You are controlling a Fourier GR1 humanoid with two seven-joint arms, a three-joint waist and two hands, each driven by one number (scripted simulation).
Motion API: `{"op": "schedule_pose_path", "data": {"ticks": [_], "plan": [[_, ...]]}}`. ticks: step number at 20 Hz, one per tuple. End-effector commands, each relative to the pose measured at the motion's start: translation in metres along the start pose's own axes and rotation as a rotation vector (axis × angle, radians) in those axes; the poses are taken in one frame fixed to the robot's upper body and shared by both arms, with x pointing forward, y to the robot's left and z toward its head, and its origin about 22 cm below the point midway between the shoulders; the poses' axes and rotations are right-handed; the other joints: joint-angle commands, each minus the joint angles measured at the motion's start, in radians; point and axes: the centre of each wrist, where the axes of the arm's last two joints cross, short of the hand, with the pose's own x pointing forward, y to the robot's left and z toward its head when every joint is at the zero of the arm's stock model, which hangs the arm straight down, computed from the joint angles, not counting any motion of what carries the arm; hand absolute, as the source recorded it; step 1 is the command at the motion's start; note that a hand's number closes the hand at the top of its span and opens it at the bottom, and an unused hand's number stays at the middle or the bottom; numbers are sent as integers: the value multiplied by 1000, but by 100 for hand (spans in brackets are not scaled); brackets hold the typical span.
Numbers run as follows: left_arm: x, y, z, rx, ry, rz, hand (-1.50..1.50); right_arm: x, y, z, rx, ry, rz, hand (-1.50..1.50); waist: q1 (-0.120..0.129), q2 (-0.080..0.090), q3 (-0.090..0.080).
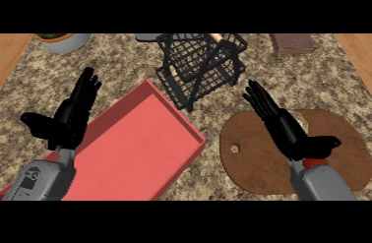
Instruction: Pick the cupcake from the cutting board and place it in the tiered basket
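The small pale cupcake (301, 123), soft, light and crushable, sits on the round brown wooden cutting board (251, 161) near its far edge, mostly hidden under the right hand (291, 131), whose straight fingers should close low around its base.

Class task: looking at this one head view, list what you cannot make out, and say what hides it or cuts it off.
- Cupcake: mostly hidden by the right hand above the cutting board.
- Pot, brown block: cut off by the upper edge.
- Red tray: near end cut off by the lower edge, part of the left side behind the left hand and forearm.
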Motion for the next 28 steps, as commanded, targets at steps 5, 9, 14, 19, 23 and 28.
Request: {"op": "schedule_pose_path", "data": {"ticks": [5,9,14,19,23,28], "plan": [[20,14,-3,-90,-163,-352,0,85,0,-39,434,-335,-129,150,35,-11,-27],[10,8,9,-146,-153,-399,0,58,-64,-27,-194,6,65,150,26,-1,-31],[33,16,34,-147,-167,-430,0,67,-90,-25,-90,-138,3,-150,32,-3,-29],[20,3,35,-136,-144,-411,0,131,-120,-12,126,95,350,-150,21,-9,-32],[20,12,36,-121,-148,-428,0,176,-137,0,184,340,693,-150,8,-15,-35],[25,10,33,-113,-145,-428,0,226,-127,3,238,473,960,-150,3,-10,-32]]}}
